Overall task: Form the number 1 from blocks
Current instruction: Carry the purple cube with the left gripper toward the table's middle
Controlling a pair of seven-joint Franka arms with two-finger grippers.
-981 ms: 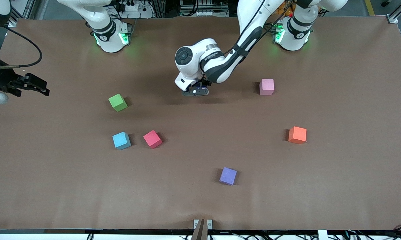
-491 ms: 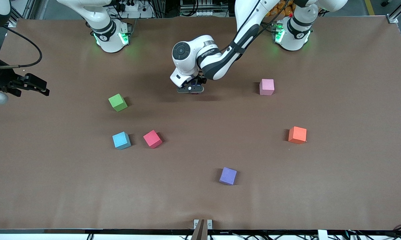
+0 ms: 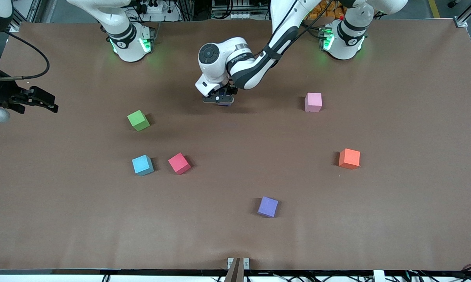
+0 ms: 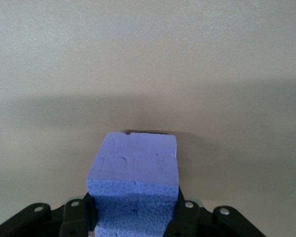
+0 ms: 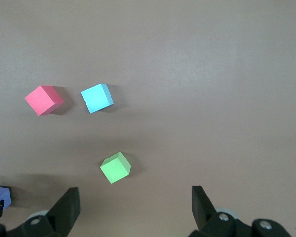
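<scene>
Carrying: left gripper point(image 3: 219, 100) is pinching a blue-violet block point(image 4: 134, 175), up over bare table point(image 3: 376, 58), between green point(image 3: 138, 120) and pink point(image 3: 313, 102)
Waiting: right gripper point(image 5: 133, 205), spread wide, parked above green
Risk: the foam is squeezed, so it might tilt or hop on release
Knock-on: a crooked first block skews the whole 1

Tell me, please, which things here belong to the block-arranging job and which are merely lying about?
Job:
blue-violet block, held in the shut left gripper
green block, light blue block, red block, purple block, orange block and pink block, scattered on the table
right gripper, open, waiting

Lying about:
metal bracket at the table's nearest edge
</scene>
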